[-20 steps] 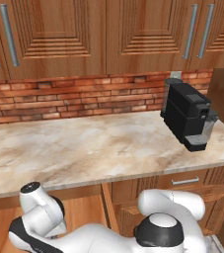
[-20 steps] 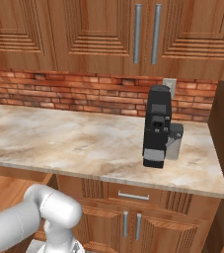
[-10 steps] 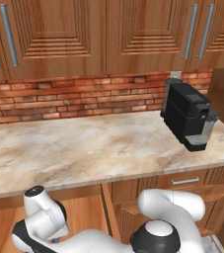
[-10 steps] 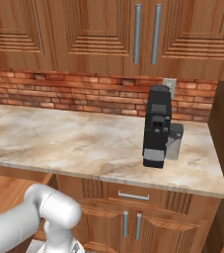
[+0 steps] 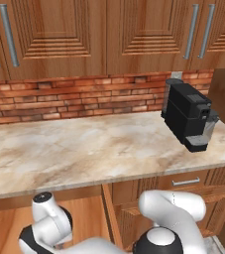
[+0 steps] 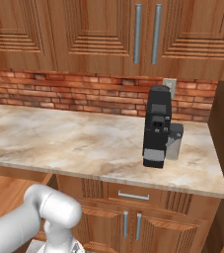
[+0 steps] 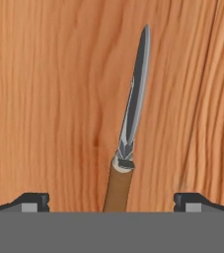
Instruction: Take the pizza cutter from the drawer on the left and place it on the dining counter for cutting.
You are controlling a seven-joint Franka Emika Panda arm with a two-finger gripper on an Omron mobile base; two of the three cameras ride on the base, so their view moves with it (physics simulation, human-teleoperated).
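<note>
Your gripper [image 7: 111,202] stands fully open and holds nothing, its 2 tips straddling the pizza cutter [image 7: 130,128], which lies on the pale wood floor of the drawer [image 7: 44,99] with the wheel seen edge-on. Centre the brown handle between the tips before you close. Come straight down so neither tip nudges the cutter aside.

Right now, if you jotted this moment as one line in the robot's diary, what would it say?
stage: reaching into drawer | gripper: open, astride handle | pizza cutter: lying edge-on on wood, not gripped | dining counter: nothing placed yet
</note>
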